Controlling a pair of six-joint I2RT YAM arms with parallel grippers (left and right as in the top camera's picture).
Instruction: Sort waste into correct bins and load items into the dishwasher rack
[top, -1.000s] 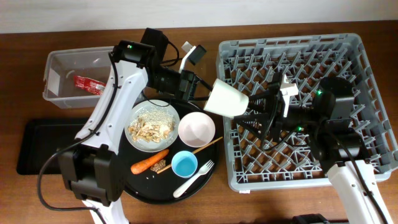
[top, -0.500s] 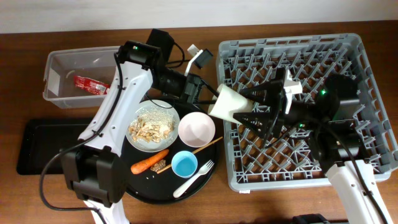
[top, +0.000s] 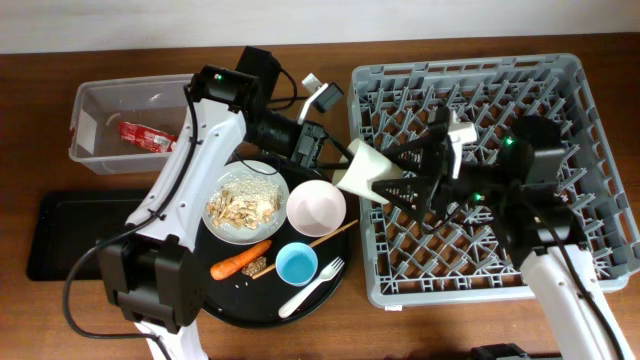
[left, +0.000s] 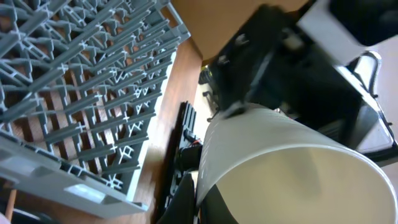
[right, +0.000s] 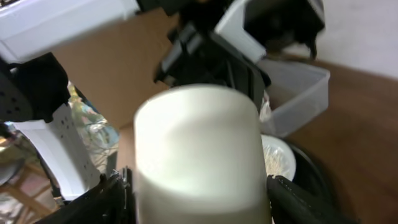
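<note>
A small white cup hangs in the air at the left edge of the grey dishwasher rack. My left gripper is shut on the cup's rim, with one finger inside and one outside. My right gripper is open and straddles the cup's base, with a finger close to each side. The plate holds pale crumbs and scraps. The bowl, blue cup, fork, stick and carrot lie on the round tray.
The clear tub at the back left holds a red wrapper. The flat black tray lies at the front left. The round black tray sits between it and the rack. The rack also shows in the left wrist view.
The left arm kept the white cup at the rack's edge. The right gripper kept its fingers around the cup's base.
</note>
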